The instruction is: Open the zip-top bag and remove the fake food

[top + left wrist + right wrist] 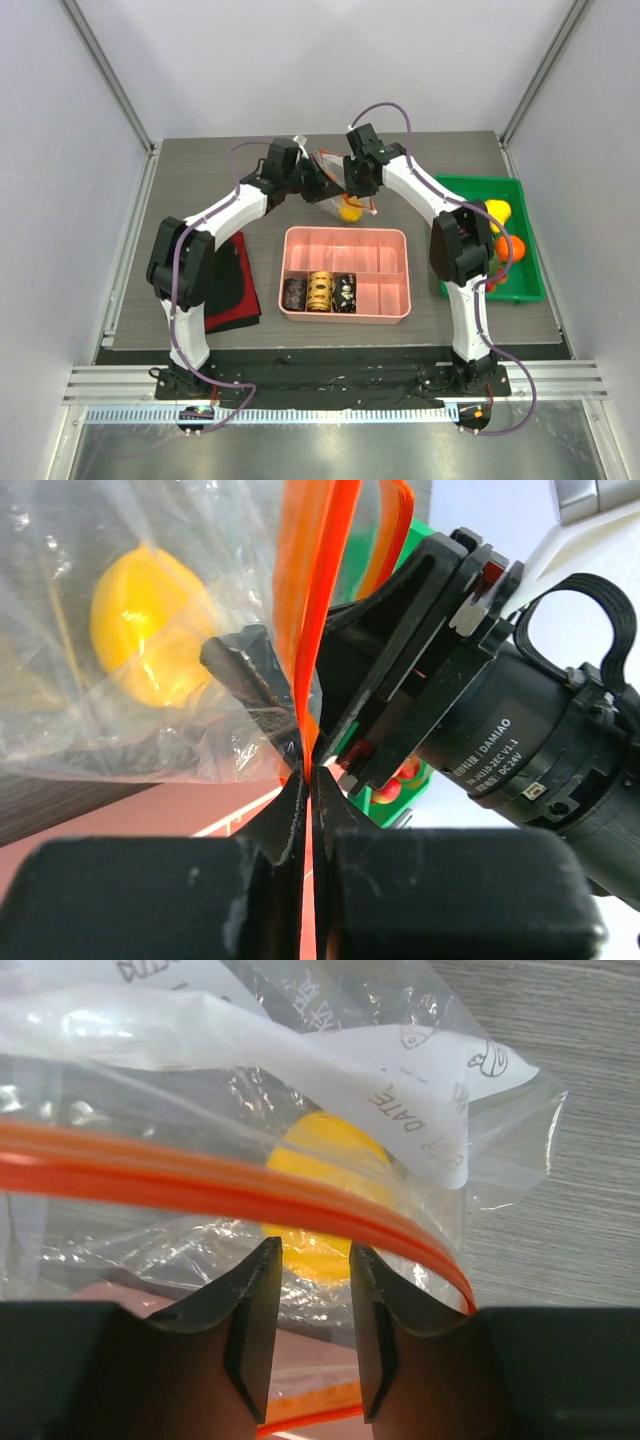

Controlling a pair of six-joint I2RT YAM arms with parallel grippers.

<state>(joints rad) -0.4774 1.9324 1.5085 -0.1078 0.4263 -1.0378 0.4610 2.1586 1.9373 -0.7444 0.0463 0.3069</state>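
Zip-top bag (338, 200): clear, crinkled film with a white printed label (400, 1090) on one face. It sits at the back middle of the table (200, 180), just behind the pink tray (396, 308), between the two arms. Whether its bottom rests on the table cannot be told. The red-orange zip strip (318, 580) runs along the mouth; its two lips lie together at the left end and spread apart further along. One yellow fruit (325, 1150) is inside, seen through the film, below the strip.

Left gripper (305, 780): clenched on the zip strip. The fingertips meet with only the strip edge pinched between them, and the bag hangs off to its left in the wrist view.

Right gripper (312, 1255): jaws partly apart, a clear gap between the fingers (255, 1290). The strip crosses just beyond the fingertips, and a short stretch of orange shows low in the gap. The fingers do not close on anything. Whether they touch the film cannot be told. In the left wrist view this gripper stands right against the strip.

Other items, left to right:
- A dark red and black cloth (235, 285) beside the left arm.
- The pink tray, with three dark and gold cylinders (319, 293) in its front compartments.
- A green bin (530, 292) at the right edge, holding loose fruits (510, 247) in yellow, orange and red.
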